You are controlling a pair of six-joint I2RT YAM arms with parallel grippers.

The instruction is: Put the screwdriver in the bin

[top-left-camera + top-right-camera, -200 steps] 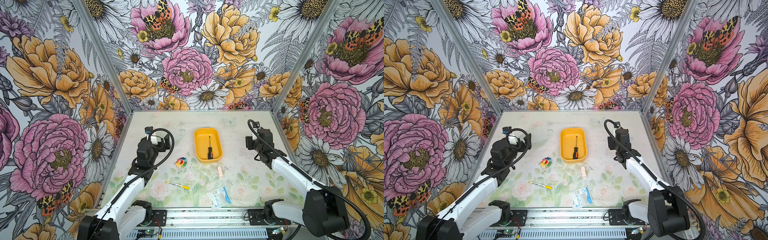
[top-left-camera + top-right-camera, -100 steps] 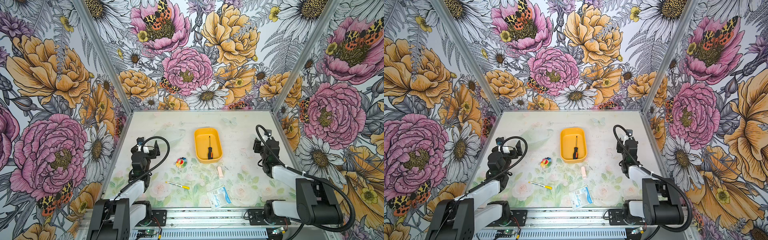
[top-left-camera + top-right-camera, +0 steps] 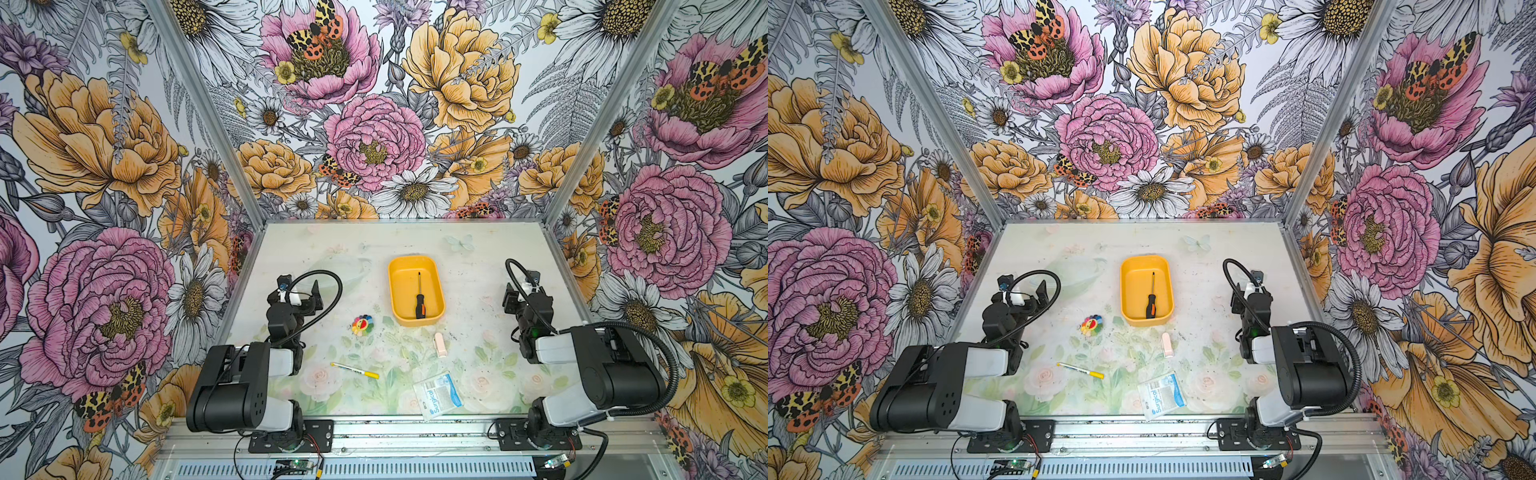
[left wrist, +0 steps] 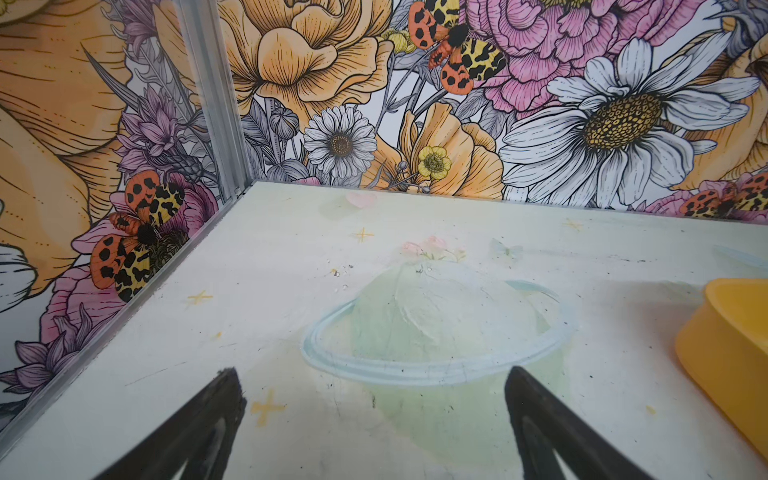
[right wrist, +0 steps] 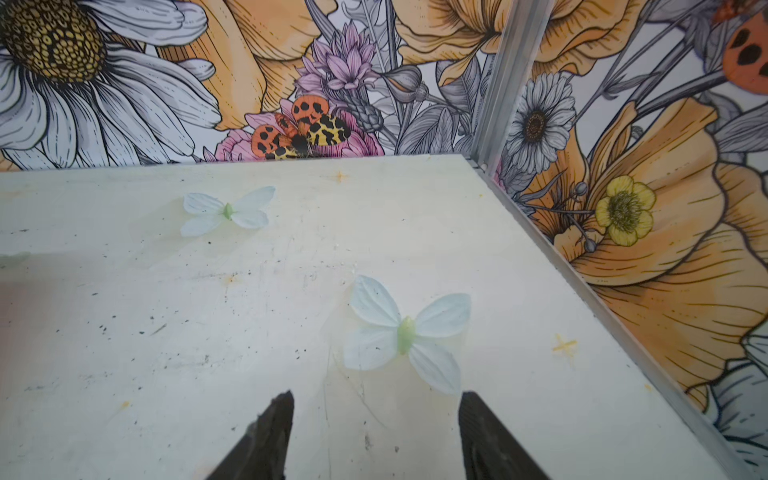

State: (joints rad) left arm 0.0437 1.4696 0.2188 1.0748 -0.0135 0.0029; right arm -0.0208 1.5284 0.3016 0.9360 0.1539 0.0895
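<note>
You could count the task as done: the screwdriver point(image 3: 419, 296) lay flat inside the bin point(image 3: 391, 291), just below the middle of both top views. Its shaft pointed up the frame and its handle lay toward the lower wall. Your left gripper point(image 4: 370, 374) stood spread over bare table point(image 4: 415, 232) at centre left, pinching nothing. Your right gripper point(image 5: 376, 399) stood spread and empty at centre right. Both were well apart from the bin. Nothing seemed left to do.
</note>
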